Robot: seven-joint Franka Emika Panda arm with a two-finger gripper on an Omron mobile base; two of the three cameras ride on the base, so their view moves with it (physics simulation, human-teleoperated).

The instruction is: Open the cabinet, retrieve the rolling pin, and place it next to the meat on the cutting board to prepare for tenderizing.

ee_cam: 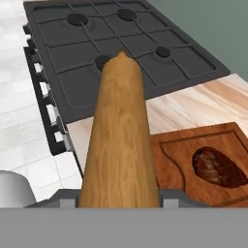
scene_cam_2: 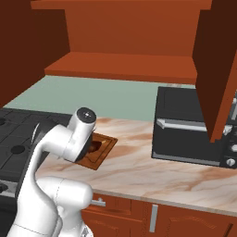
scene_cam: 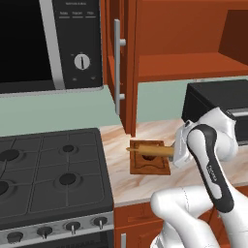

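Note:
My gripper (ee_cam: pixel 118 197) is shut on the rolling pin (ee_cam: pixel 120 140), a light-tan wooden cylinder that points away from the hand toward the stove. In the left base view the rolling pin (scene_cam: pixel 151 151) hangs level just above the cutting board (scene_cam: pixel 145 167), held by the gripper (scene_cam: pixel 175 152) at its right end. The meat (ee_cam: pixel 217 167), a dark reddish oval lump, lies on the cutting board (ee_cam: pixel 174 160) to the pin's right. From the right base view the arm covers only the left part of the cutting board (scene_cam_2: pixel 102 151). The cabinet (scene_cam: pixel 184 65) stands open, its door (scene_cam: pixel 122 63) swung out.
A black stove (scene_cam: pixel 48 169) lies left of the board, with a microwave (scene_cam: pixel 48 43) above it. A black toaster oven (scene_cam_2: pixel 185 132) stands on the marble counter (scene_cam_2: pixel 139 171) to the right. The cabinet's right door (scene_cam_2: pixel 215 69) hangs open over the oven.

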